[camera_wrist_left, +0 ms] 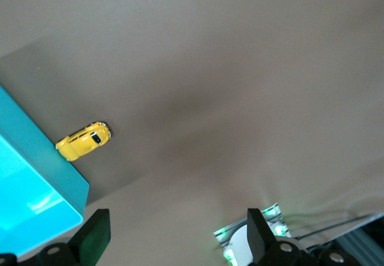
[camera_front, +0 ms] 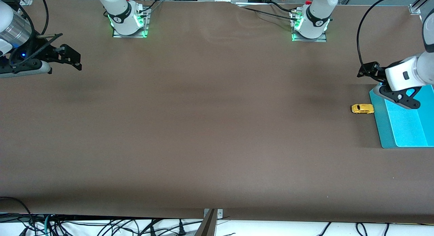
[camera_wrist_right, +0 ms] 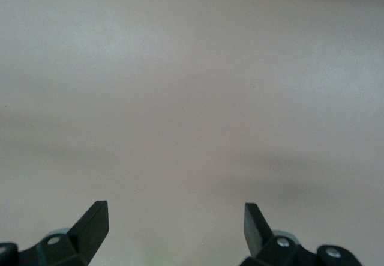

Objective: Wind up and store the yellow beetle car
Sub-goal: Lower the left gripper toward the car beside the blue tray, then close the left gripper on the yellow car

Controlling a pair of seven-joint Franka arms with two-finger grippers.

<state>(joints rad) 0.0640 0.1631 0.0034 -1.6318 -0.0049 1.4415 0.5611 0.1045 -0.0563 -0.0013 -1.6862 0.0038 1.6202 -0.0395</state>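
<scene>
Resting on the brown worktop (camera_front: pixel 203 127) is one yellow beetle car (camera_front: pixel 362 109), the only toy in sight, standing on its wheels at the left arm's end. It sits just beside the outer wall of one turquoise bin (camera_front: pixel 403 124); from the left wrist view the car (camera_wrist_left: pixel 84 141) appears close against that wall (camera_wrist_left: pixel 57 176), though whether the two touch cannot be told.

Two arms are present, each carrying one tool. The left tool (camera_front: pixel 368 70) hangs above the worktop near the bin's corner farther from the front camera, its two fingers (camera_wrist_left: pixel 96 233) spread wide and holding nothing. The right tool (camera_front: pixel 69 56) hangs over the bare worktop at the right arm's end, well apart from the car; its two fingers (camera_wrist_right: pixel 96 221) are likewise spread wide with nothing between them.

Two arm bases (camera_front: pixel 129 20) stand along the worktop's edge farthest from the front camera, each showing green lights. One bin, one car, two empty tools.
</scene>
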